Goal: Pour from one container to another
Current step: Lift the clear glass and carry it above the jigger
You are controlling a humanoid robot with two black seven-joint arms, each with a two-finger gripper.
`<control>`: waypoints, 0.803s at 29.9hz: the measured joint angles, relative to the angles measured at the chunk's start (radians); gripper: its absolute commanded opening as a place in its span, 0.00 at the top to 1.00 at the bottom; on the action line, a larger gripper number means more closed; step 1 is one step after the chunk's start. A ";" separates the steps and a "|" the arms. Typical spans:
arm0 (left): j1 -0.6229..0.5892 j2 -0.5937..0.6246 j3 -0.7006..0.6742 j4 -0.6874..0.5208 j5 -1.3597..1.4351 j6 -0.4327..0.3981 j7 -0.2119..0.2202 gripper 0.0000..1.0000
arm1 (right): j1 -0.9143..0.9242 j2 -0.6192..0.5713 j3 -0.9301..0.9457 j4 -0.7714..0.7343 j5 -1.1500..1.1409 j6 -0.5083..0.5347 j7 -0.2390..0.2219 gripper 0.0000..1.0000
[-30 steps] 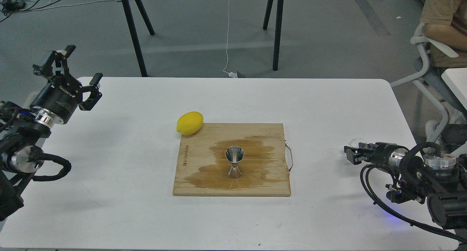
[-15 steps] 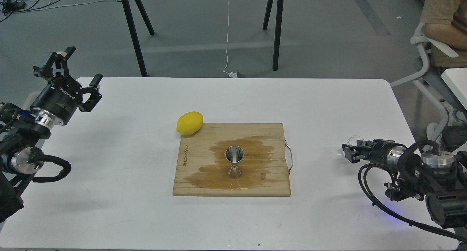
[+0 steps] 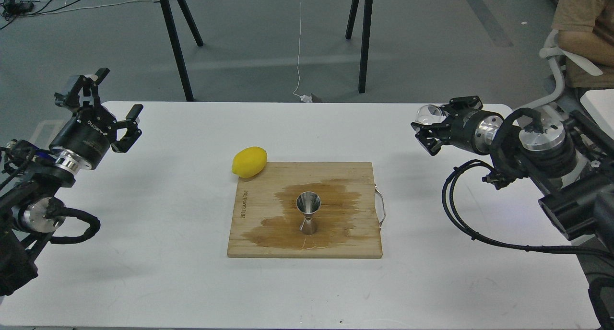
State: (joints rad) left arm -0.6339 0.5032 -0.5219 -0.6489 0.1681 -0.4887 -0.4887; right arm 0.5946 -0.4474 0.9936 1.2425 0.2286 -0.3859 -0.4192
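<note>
The steel jigger (image 3: 308, 213) stands upright in the middle of a wooden cutting board (image 3: 268, 239), on a dark wet patch. At the right, well above the table, my right gripper (image 3: 428, 127) is shut on the small clear glass cup (image 3: 427, 114), which lies tipped on its side. The cup hangs far to the right of the jigger and behind it. My left gripper (image 3: 115, 104) is open and empty at the table's far left edge.
A yellow lemon (image 3: 249, 161) rests at the board's back left corner. The board has a metal handle (image 3: 380, 206) on its right side. A seated person (image 3: 583, 28) and chair are at the far right, black table legs (image 3: 175, 42) behind.
My right arm has lifted the glass cup from low at the table's right edge up and to the left. The left gripper has shifted slightly right.
</note>
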 measured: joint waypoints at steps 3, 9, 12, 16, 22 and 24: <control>0.001 -0.001 0.000 0.000 0.003 0.000 0.000 0.00 | 0.040 0.008 -0.067 0.070 -0.063 0.006 -0.008 0.55; 0.002 -0.020 0.001 0.000 0.012 0.000 0.000 0.00 | 0.067 0.013 -0.201 0.238 -0.191 0.038 -0.009 0.55; 0.001 -0.035 0.002 0.000 0.014 0.000 0.000 0.00 | 0.099 0.011 -0.271 0.280 -0.229 0.062 -0.005 0.55; -0.001 -0.060 0.002 0.001 0.029 0.000 0.000 0.00 | 0.113 0.000 -0.314 0.318 -0.329 0.114 -0.004 0.55; -0.001 -0.075 0.000 0.003 0.038 0.000 0.000 0.00 | 0.087 0.005 -0.324 0.347 -0.538 0.191 -0.004 0.55; 0.001 -0.076 0.000 0.003 0.039 0.000 0.000 0.00 | 0.076 0.008 -0.331 0.355 -0.580 0.207 -0.002 0.55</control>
State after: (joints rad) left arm -0.6326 0.4272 -0.5216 -0.6457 0.2069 -0.4887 -0.4887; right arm 0.6708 -0.4397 0.6629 1.5973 -0.3510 -0.1789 -0.4213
